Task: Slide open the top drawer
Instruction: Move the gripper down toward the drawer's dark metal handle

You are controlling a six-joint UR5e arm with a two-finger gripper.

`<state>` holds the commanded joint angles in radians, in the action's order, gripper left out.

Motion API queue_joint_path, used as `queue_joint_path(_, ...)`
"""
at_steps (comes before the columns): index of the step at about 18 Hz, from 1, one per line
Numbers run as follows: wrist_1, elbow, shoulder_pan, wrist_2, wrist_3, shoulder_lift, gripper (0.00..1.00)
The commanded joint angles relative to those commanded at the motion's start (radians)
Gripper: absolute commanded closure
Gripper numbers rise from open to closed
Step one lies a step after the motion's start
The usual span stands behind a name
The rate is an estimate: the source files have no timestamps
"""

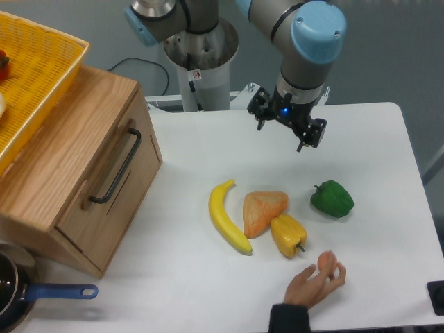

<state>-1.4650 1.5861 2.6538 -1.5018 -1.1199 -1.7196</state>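
Observation:
The top drawer is a light-oak panel in the front of the wooden cabinet at the left, pushed in flush. A long black bar handle runs across it. My gripper hangs over the back middle of the white table, well to the right of the drawer and apart from it. Its two black fingers are spread and hold nothing, so it is open.
A yellow mesh basket sits on the cabinet top. On the table lie a banana, an orange wedge, a yellow pepper and a green pepper. A person's hand holds a brown egg at the front edge. A blue-handled pan is at the bottom left.

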Motion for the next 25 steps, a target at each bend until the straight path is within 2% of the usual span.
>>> queue_joint_path(8, -0.003, 0.008, -0.003, 0.026, 0.104, -0.002, 0.0)
queue_joint_path(12, 0.0, 0.008, -0.012, 0.096, 0.253, -0.002, 0.0)
queue_joint_path(16, 0.002, 0.0, -0.049, 0.13, 0.331, -0.015, 0.0)
queue_joint_path(22, 0.006, -0.009, -0.092, 0.248, 0.469, -0.021, 0.0)
queue_joint_path(25, 0.006, -0.011, -0.129, 0.259, 0.512, -0.032, 0.0)
